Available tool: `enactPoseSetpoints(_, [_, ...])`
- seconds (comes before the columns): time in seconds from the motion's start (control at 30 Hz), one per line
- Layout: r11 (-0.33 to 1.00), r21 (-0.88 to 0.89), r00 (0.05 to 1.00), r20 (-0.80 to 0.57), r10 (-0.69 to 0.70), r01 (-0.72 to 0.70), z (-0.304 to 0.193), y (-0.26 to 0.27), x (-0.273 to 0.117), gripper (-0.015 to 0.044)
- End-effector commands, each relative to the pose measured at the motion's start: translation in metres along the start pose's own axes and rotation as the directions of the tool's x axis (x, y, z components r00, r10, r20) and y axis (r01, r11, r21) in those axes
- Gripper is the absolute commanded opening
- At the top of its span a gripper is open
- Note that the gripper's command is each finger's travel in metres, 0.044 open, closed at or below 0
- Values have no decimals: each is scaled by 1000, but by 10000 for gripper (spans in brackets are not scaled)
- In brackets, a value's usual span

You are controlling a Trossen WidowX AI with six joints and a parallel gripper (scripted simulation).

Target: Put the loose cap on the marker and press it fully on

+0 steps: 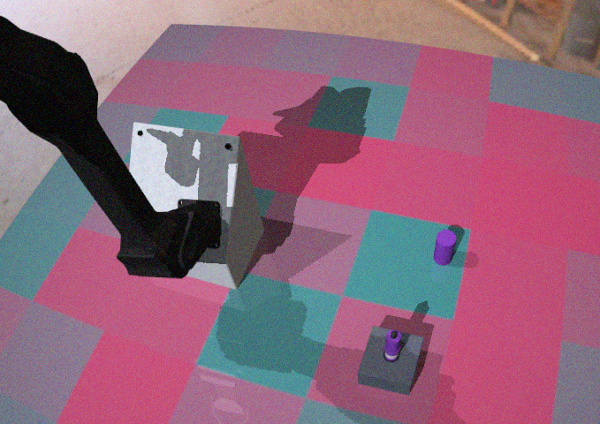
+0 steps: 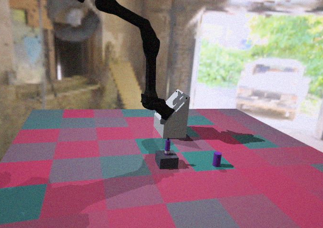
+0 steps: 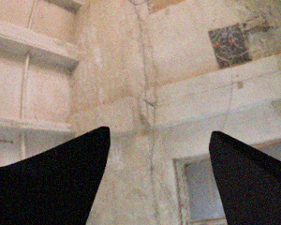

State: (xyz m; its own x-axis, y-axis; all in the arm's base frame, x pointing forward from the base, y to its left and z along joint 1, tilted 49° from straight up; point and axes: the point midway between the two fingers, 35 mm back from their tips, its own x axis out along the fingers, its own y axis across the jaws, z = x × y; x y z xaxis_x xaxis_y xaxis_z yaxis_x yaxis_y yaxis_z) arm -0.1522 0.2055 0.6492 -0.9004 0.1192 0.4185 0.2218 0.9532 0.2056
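The marker (image 1: 392, 344) (image 2: 167, 145) stands upright in the dark grey holder block (image 1: 387, 374) (image 2: 168, 163). It is purple with a white ring low down and a dark tip on top, bare of a cap. The purple cap (image 1: 444, 247) (image 2: 217, 159) stands upright on the table, apart from the block. My gripper (image 3: 161, 138) shows in the wrist view with its two black fingertips well apart and nothing between them. The wrist view shows only walls and a window, neither marker nor cap. In the top and exterior views the gripper's fingers are out of frame.
A white wedge-shaped mount (image 1: 247, 220) (image 2: 176, 126) carries the black arm (image 1: 105, 170) (image 2: 151, 67) at its slanted face, farther back than the holder block. The arm rises from it and leaves the frame at the top left. The table (image 1: 520, 299) (image 2: 129, 214) has coloured squares.
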Motion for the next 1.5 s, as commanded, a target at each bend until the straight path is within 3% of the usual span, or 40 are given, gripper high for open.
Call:
enactPoseSetpoints(0.0, [986, -156, 991, -107, -82, 65, -39, -54, 5, 246])
enactPoseSetpoints(0.17, [921, -360, 946, -222, -237, 146, -83, -130, -5, 246])
enactPoseSetpoints(0.37, [817, -551, 832, -364, -419, 170, -130, -218, -43, 246])
enactPoseSetpoints(0.6, [713, -692, 653, -488, -579, 115, -166, -291, -106, 246])
enactPoseSetpoints(0.8, [587, -810, 462, -527, -714, -17, -189, -352, -182, 246])
enactPoseSetpoints(0.93, [587, -809, 335, -565, -754, -43, -197, -368, -228, 246])
enactPoseSetpoints(1.13, [528, -827, 167, -558, -813, -192, -201, -395, -298, 246])
enactPoseSetpoints(1.27, [543, -816, 76, -565, -822, -197, -199, -392, -331, 246])
enactPoseSetpoints(1.47, [527, -784, -64, -538, -841, -328, -193, -399, -392, 246])
